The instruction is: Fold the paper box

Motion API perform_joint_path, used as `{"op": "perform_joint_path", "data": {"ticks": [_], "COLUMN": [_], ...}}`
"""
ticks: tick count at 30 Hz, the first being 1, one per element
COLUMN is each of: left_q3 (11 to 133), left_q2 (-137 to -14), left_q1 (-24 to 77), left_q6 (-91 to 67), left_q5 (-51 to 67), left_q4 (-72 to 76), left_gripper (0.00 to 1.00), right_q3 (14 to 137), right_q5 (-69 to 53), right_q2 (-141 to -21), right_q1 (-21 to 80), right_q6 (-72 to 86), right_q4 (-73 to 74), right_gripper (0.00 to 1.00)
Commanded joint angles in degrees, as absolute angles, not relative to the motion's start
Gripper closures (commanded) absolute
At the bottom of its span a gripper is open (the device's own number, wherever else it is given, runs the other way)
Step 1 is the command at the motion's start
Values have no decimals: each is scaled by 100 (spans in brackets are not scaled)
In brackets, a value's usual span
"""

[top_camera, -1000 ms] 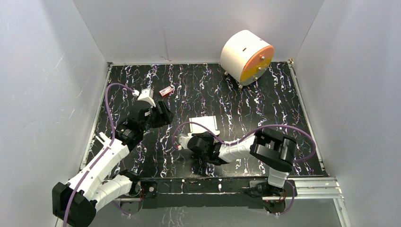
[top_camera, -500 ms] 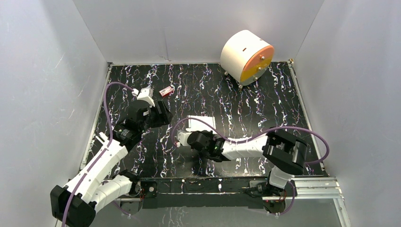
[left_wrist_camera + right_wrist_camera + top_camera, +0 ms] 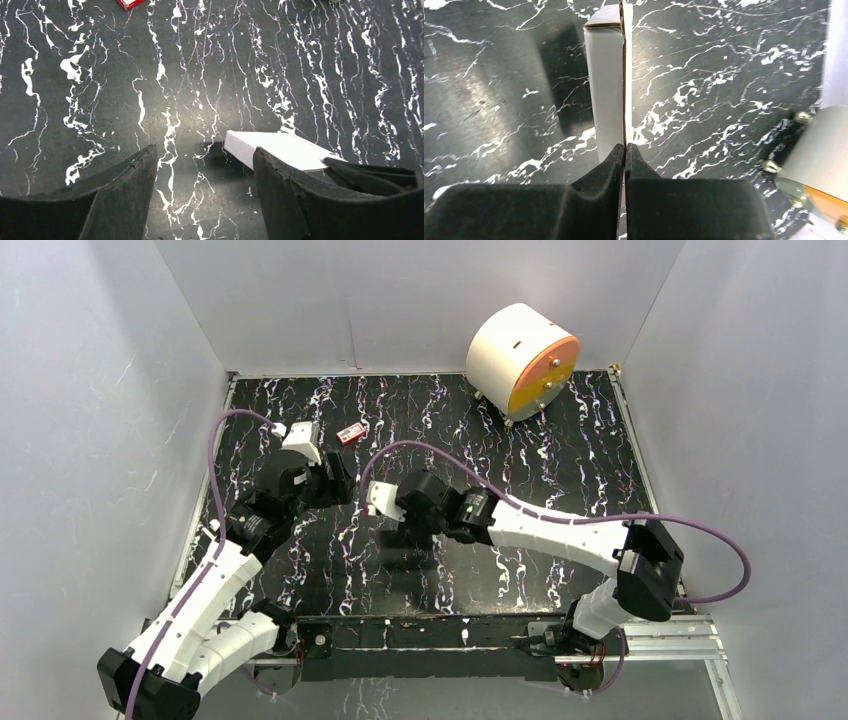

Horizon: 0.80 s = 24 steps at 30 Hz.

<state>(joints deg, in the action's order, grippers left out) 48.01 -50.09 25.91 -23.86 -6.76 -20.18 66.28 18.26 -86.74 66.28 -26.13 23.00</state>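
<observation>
White thin cardboard, pinched by one edge: the paper box (image 3: pixel 606 85) hangs from your right gripper (image 3: pixel 624 150), whose jaws are closed tight on a thin panel at its near end, over the left-centre of the black marbled table (image 3: pixel 560 470). Your left gripper (image 3: pixel 205 155) faces it with fingers spread and nothing between them. From that wrist the box's free corner shows just right of the gap, and a shadow beneath it suggests it is off the surface. Expect it to be very light and springy rather than stiff. The walls will likely bow or crease if squeezed mid-face, and the smooth board may slip from a shallow pinch, so take it along a fold line, near a corner. As a container it shows no opening here, and you cannot tell whether anything is inside. The white cylinder with the orange face (image 3: pixel 522 358) and the small red item (image 3: pixel 350 433) sit well apart at the back.
</observation>
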Motion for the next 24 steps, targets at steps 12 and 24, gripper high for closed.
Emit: {"op": "perform_joint_path", "data": {"ticks": [12,24], "left_q3": [4507,3820], "left_q2": [-5388,-5579], "left_q1": [2534,2522], "left_q6": [-1743,-2663], "left_q5": [157,1047], "left_q4": [-2040,-560], "left_gripper": [33,37], "right_q3": [7600,7095], "right_q5": [-778,-265], "right_q2": [-9420,-9271], "right_q1": [5262,5247], "right_q6": [-2547,-2722], "right_q4": [4042,3190], "right_gripper": [100,100]}}
